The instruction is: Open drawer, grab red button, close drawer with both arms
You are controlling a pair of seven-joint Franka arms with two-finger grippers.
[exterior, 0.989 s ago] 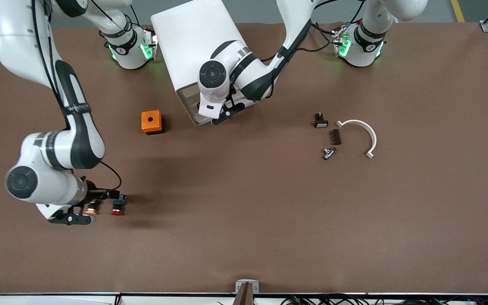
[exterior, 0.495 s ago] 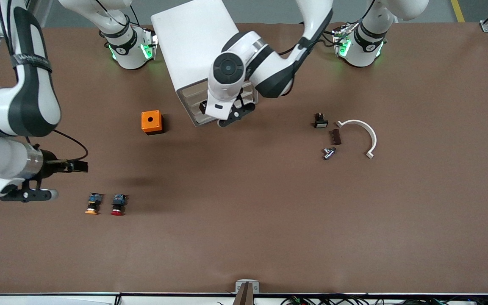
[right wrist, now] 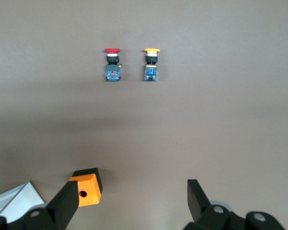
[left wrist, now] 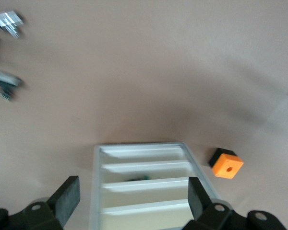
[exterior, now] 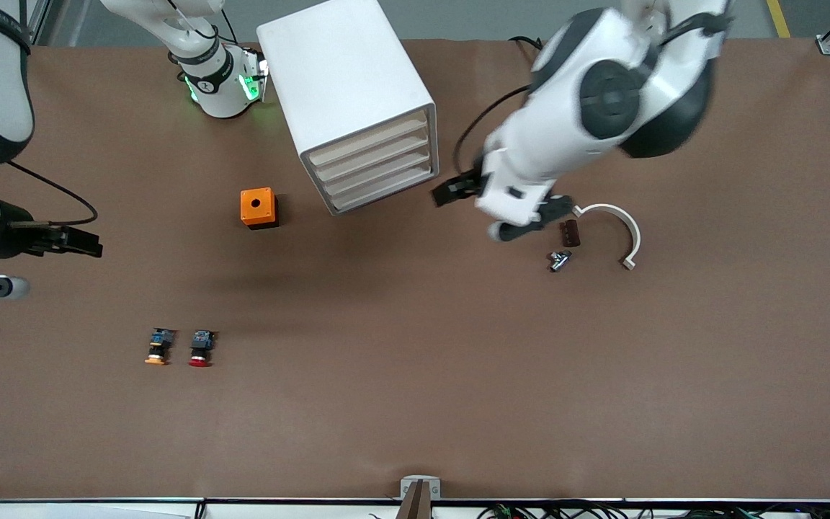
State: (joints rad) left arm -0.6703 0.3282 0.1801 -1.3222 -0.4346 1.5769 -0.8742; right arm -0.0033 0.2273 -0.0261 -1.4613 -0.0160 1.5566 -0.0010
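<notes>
Drawers (exterior: 375, 162) flush in cabinet (exterior: 336, 72); button (exterior: 200, 349) on table beside orange one (exterior: 158, 347); left gripper (exterior: 451, 193) and right gripper (exterior: 76, 243) both spread, empty, above table

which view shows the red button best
The right wrist view: the red button lies unobstructed, its red cap, black body and blue back all distinct, beside the orange-capped button. The front view shows it only small. The left wrist view does not show it.
</notes>
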